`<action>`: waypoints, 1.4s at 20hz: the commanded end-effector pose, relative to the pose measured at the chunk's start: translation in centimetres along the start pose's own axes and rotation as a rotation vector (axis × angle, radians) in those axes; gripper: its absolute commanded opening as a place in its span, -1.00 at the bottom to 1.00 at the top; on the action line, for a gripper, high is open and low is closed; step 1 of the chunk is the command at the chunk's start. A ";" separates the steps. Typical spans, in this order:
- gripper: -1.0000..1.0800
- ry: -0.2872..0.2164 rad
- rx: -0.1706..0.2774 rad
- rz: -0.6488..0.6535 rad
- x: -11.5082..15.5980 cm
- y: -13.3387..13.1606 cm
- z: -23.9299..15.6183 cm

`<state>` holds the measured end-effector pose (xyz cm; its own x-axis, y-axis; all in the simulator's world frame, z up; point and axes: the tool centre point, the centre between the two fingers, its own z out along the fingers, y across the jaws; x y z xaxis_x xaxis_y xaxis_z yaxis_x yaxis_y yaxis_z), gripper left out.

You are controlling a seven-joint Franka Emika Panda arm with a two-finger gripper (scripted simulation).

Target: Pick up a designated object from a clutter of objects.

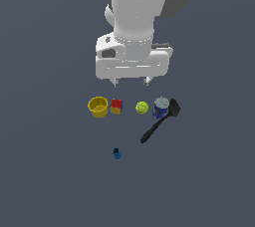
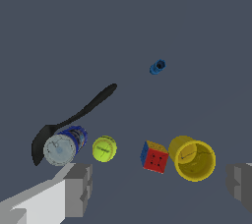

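While I hover, end effector (image 1: 132,80): spread, empty, above the row.
Multicoloured cube (image 1: 116,106): just beside yellow cup (image 1: 98,106), exterior view's right.
Approach: centre over cube, avoid cup rim, descend straight.

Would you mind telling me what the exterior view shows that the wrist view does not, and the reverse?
Only the exterior view shows the white arm above the whole hand, hanging open over the row of items. Only the wrist view shows up close the blue can's silver lid, the inside of the yellow cup and the cube's red face with dark dots. Both show the cup, cube, yellow-green ball, can, black spatula and tiny blue cylinder.
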<state>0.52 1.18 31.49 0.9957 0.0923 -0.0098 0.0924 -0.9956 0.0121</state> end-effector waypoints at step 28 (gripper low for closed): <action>0.92 0.002 -0.003 -0.542 -3.1 3.5 11.3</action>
<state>-2.05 -2.50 20.90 0.8262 0.5632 -0.0141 0.5634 -0.8262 0.0088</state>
